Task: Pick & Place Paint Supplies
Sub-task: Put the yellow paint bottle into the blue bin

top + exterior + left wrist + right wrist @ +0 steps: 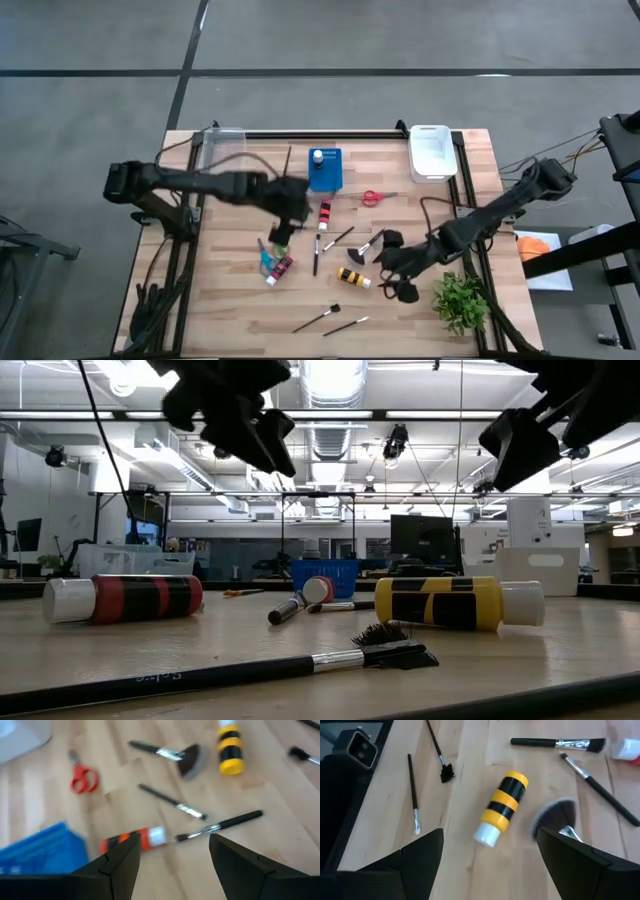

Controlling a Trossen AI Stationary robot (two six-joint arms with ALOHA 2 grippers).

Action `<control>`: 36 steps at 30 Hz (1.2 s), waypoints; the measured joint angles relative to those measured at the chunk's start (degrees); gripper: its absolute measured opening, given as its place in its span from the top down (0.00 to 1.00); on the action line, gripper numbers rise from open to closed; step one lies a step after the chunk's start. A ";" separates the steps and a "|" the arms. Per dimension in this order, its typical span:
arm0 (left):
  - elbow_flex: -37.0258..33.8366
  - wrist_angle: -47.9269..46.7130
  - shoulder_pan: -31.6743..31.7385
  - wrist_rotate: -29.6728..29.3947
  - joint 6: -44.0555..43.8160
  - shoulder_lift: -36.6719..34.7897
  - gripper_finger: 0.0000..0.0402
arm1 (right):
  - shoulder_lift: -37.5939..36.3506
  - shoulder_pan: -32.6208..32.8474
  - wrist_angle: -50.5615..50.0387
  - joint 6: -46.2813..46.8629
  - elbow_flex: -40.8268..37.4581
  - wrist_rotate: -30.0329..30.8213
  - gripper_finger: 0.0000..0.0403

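The right gripper (487,857), jaws wide and empty, hangs nearer the yellow-and-black paint bottle (501,807), which lies just ahead of its fingertips, long axis probably slanting across the gap, while the left gripper (172,855), likewise spread and empty, hovers over the red-striped bottle (131,840).
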 joint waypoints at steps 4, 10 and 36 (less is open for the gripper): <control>-3.11 6.23 -7.24 -4.33 -0.24 0.00 0.40 | 4.06 1.86 3.98 2.38 0.00 3.52 0.21; -3.79 12.57 -15.77 -15.80 -1.11 0.00 0.40 | 10.18 4.33 5.25 8.48 -0.04 9.98 0.21; -3.81 21.33 -20.87 -19.77 -3.00 0.00 0.40 | 22.82 9.08 14.07 15.82 0.08 20.38 0.21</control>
